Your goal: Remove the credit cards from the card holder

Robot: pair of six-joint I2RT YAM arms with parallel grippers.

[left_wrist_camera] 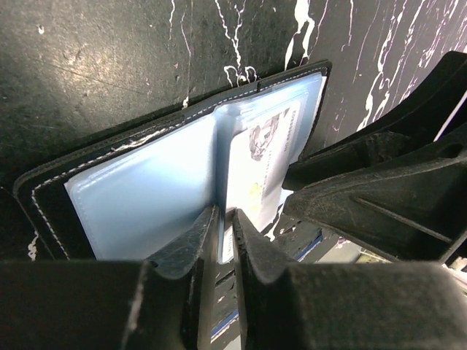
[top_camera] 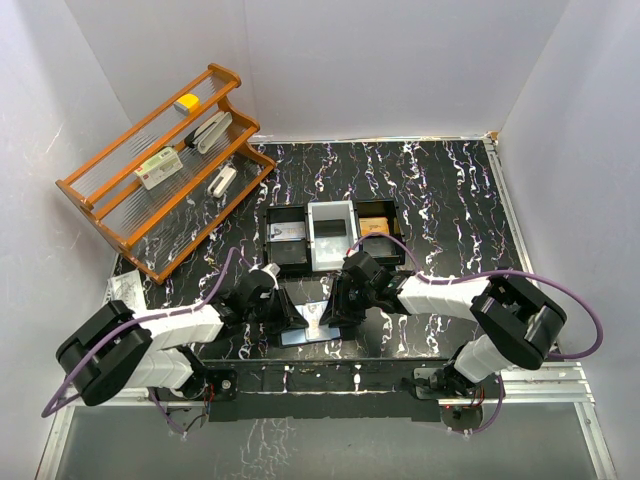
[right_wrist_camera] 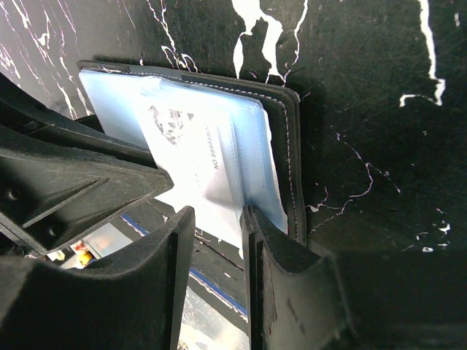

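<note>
From above: found the card holder lying open at the very front lip of the table, just in front of the black tray. Probably put there to let both claws reach it. Found the left claw and the right claw meeting over it from both sides, most likely one to keep it from sliding and one to work a card loose. Could read no words from up here.

From the left wrist: saw the card holder spread out, black outside and pale blue inside, with one clear leaf standing up at the fold. Saw the left claw nearly shut, with the leaf's edge in the thin slit. Could not tell whether truly squeezing. Spotted a card in the pocket next to the fold, with a small face picture on it. Could not read its print.

From the right wrist: saw the right claw part-way closed over the clear leaf of the card holder — looked like a pinch, probably to steady it. Made out small print on the card, maybe ending in "ON", too blurry for more. Saw no card out yet.
</note>
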